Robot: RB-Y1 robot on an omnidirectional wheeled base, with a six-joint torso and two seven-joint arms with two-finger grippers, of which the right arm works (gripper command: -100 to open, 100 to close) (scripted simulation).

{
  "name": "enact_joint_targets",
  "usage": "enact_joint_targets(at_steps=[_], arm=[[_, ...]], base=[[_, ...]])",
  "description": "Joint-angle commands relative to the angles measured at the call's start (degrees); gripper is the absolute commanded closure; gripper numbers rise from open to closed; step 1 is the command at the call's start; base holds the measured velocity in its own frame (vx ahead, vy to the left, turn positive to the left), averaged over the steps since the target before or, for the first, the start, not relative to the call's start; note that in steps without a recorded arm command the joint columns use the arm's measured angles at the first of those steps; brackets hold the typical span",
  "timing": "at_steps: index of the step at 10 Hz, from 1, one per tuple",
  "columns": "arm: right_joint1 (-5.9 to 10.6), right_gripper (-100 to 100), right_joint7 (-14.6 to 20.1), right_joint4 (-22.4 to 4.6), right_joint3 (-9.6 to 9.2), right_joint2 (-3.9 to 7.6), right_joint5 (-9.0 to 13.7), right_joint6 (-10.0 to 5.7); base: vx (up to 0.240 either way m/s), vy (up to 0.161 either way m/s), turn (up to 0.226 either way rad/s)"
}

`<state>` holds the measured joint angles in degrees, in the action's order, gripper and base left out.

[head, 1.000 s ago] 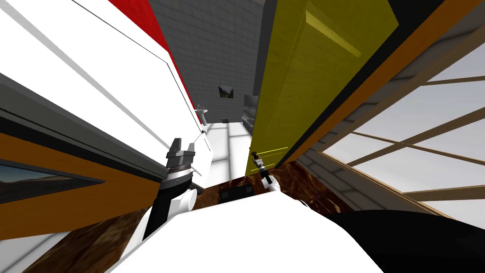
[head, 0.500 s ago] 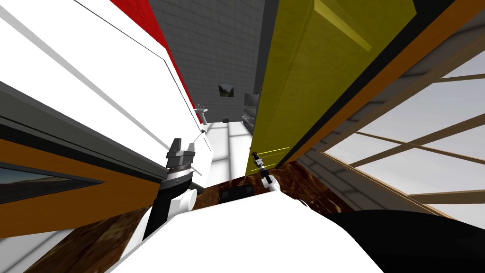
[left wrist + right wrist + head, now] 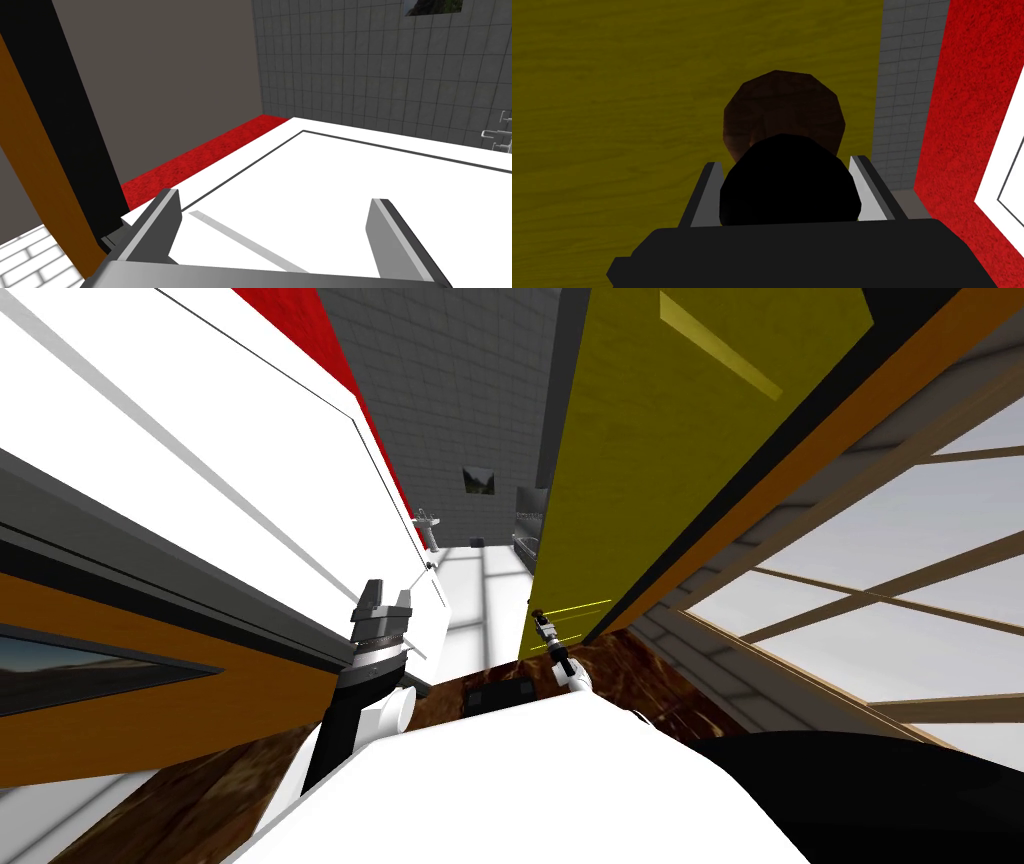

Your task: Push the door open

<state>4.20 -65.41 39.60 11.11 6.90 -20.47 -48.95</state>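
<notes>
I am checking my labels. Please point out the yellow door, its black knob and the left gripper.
yellow door [image 3: 612,100], right wrist view, on its bare face.
black knob [image 3: 789,185], right wrist view, middle of the ball.
left gripper [image 3: 274,200], left wrist view, midway between its open fingertips.

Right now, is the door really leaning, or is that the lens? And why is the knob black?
Head view: the lean is the camera's; the wide lens splays door and walls alike. Right wrist view: the knob in the right gripper renders flat black, without shading; the brown disc behind it shows grain, no glare.
</notes>
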Motion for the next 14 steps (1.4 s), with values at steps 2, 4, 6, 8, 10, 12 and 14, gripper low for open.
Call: enact_joint_targets(at_steps=[2, 4, 6, 8, 10, 12, 14], arm=[[0.14, 100, 3.35, 0.33, 0.11, 0.02, 1.45, -0.29], [0.03, 100, 6.17, 0.51, 0.12, -0.01, 2.66, -0.36], [-0.03, 100, 7.94, 0.63, 0.12, -0.02, 3.43, -0.4], [-0.17, 100, 11.47, 0.86, 0.13, -0.06, 4.99, -0.48], [-0.25, 100, 13.36, 0.98, 0.13, -0.09, 5.84, -0.52], [-0.42, 100, 17.21, 1.28, 0.14, -0.15, 7.79, -0.62], [-0.5, 100, 19.66, 1.42, 0.14, -0.19, 8.76, -0.67]], base=[[0.026, -0.001, 0.026], [0.04, -0.005, 0.04], [0.037, 0.001, 0.031], [0.036, 0.001, 0.04], [0.044, -0.007, 0.027], [0.043, -0.009, 0.046], [0.034, -0.007, 0.034]])
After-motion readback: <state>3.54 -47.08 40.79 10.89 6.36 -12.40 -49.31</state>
